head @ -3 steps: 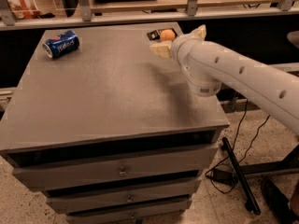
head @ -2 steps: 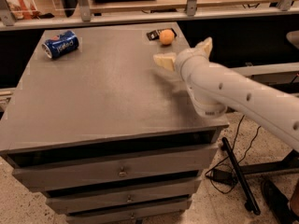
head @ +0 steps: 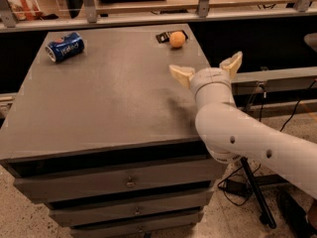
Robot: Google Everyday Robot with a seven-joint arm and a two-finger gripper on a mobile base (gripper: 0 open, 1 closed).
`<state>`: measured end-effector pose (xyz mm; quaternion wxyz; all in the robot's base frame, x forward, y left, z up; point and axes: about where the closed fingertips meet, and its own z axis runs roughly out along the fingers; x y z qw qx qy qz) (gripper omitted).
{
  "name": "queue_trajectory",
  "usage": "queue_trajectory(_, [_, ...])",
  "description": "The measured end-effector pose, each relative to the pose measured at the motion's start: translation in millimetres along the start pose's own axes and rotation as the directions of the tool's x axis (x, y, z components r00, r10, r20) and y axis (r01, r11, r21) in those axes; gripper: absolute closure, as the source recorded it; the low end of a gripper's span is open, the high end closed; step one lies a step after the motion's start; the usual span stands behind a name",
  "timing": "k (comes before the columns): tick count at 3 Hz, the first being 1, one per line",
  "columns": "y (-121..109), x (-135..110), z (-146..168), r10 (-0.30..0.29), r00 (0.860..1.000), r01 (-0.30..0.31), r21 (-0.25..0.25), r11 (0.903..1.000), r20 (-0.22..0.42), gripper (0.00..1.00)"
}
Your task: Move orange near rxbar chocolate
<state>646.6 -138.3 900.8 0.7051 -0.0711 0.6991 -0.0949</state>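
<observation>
Claw [head: 207, 69] mid-right (splayed wide, empty).

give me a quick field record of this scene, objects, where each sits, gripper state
surface: grey drawer cabinet top
orange: far right corner of the top, right beside the rxbar chocolate
rxbar chocolate: lying flat, partly hidden behind the orange
soda can: blue, on its side, far left corner
gripper: open, holding nothing, at the right edge of the top, nearer the camera than the orange
task state: orange already next to the bar
</observation>
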Motion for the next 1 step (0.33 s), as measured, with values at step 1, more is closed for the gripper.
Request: queue_trajectory(1, [0.0,0.0,0.0,0.0,1.0,0.0,0.0,1.0,0.0,0.0])
